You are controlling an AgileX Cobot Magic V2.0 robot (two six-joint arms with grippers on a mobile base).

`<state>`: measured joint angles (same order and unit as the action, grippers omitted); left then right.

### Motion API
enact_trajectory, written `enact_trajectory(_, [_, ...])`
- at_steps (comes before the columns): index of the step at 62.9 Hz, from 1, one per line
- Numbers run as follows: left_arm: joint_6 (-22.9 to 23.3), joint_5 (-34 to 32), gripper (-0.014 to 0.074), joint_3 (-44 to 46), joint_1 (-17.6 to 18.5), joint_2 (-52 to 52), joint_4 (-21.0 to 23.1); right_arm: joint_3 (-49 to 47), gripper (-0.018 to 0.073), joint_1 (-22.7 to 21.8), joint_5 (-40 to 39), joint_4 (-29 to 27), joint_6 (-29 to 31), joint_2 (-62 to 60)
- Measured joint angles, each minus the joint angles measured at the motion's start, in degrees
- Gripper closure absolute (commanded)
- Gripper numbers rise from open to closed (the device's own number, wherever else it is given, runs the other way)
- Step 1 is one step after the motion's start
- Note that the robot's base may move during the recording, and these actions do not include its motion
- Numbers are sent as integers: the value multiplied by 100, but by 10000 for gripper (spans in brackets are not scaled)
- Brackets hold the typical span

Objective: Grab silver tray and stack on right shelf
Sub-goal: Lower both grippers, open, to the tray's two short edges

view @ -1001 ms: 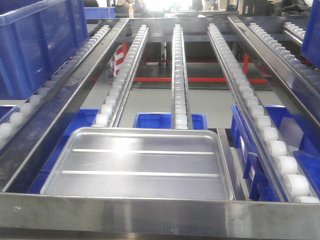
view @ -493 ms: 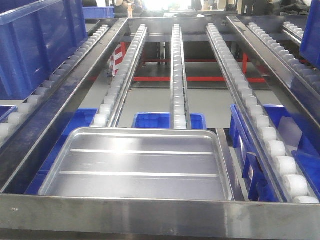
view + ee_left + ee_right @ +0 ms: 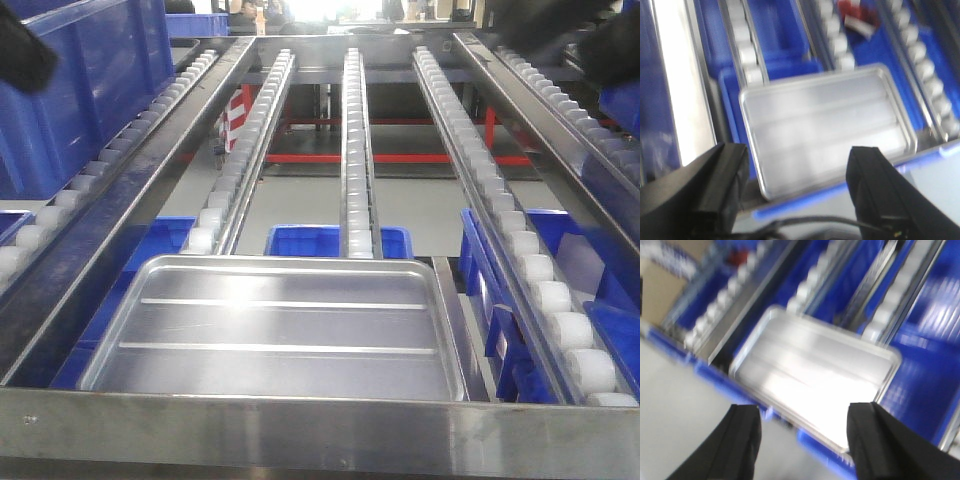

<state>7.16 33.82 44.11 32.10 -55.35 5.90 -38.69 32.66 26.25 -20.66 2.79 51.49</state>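
Note:
The silver tray (image 3: 275, 325) lies flat on blue bins just behind the steel front bar (image 3: 320, 435), below the roller rails. It also shows in the left wrist view (image 3: 825, 125) and the right wrist view (image 3: 810, 375), both blurred. My left gripper (image 3: 799, 160) is open and empty, hovering above the tray's near edge. My right gripper (image 3: 805, 412) is open and empty, also above the tray's near edge. In the front view, dark parts of the left arm (image 3: 20, 55) and right arm (image 3: 610, 45) show at the top corners. This front bar shows one small hole (image 3: 27, 420); no two-hole bar is in view.
Rails of white rollers (image 3: 355, 150) run away over the tray's far end. A large blue crate (image 3: 80, 80) stands on the left rails. Blue bins (image 3: 340, 240) sit on the level under the rails, on both sides of the tray.
Dark parts of both arms have come into the top corners of the front view. The tray has not moved.

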Motion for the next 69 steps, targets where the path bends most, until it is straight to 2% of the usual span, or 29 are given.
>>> enact_trajectory(7, [0,415,260,194,156,-516,16,-251,93,49,250,-10,0,700])
enact_trajectory(16, [0,537,260,343,497,-1170,27,-534,93,49,343,-10,-89,1473])
enact_trajectory(22, [238,623,260,539,588,-1642,-34,-741,93,49,514,52,-279,1936])
enact_trajectory(27, [506,760,260,739,601,-2015,-302,-928,93,60,672,336,-661,2296])
enact_trajectory(31, [934,914,260,917,601,-2309,-653,-1063,93,60,816,778,-1079,2514])
enact_trajectory(39, [1663,1151,260,1250,601,-2785,-1281,-1357,93,60,1202,1891,-2429,2912])
enact_trajectory(46, [1998,1140,260,1494,601,-3076,-1472,-1564,93,60,1326,2645,-3420,3179])
enact_trajectory(54, [2139,1070,260,1593,590,-3242,-1524,-1604,93,60,1221,2790,-3793,3356])
enact_trajectory(69, [2370,1033,260,1603,542,-3541,-1614,-1608,93,60,1064,2790,-3882,3666])
